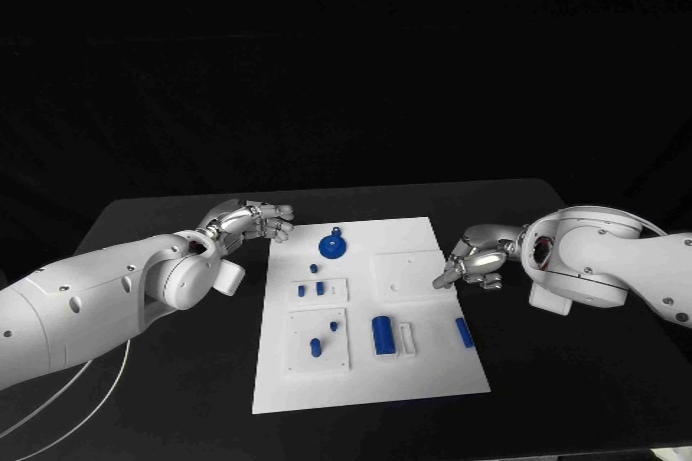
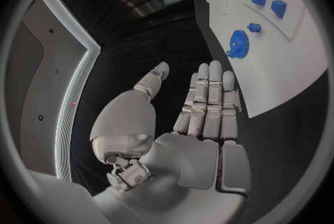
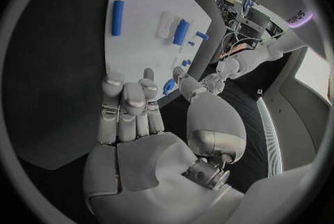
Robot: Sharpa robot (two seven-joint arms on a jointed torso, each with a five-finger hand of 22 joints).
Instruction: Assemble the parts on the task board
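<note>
head view – task board (image 1: 418, 376): a flat white plate is being seen lying mid-table, smooth and stiff-looking, with shallow raised white panels on it.
head view – parts: a blue gear (image 1: 332, 246) with a small tab is lying at the far end; a stubby blue cylinder (image 1: 382, 335) is lying near the middle, and a slim blue bar (image 1: 463, 332) is lying at the right edge. Small blue pegs are standing on the left panels. All are probably being counted as light, hard plastic, a bit slick, so a pinch across the sides is being suggested; the gear is likely best taken by its rim.
head view – left hand (image 1: 248, 222): being held just off the board's far-left corner, fingers loosely curled, nothing in it.
head view – right hand (image 1: 473, 264): hovering at the board's right edge, fingers bent down, nothing being gripped as far as can be told.
left wrist view – left hand (image 2: 202, 118): fingers are being held straight and together, thumb apart, palm empty; the gear (image 2: 238, 43) is lying just past the fingertips on matte white board.
right wrist view – right hand (image 3: 128, 110): fingers are being curled slightly, empty; the bar (image 3: 117, 16) and cylinder (image 3: 181, 31) are lying beyond them, well apart from it.
</note>
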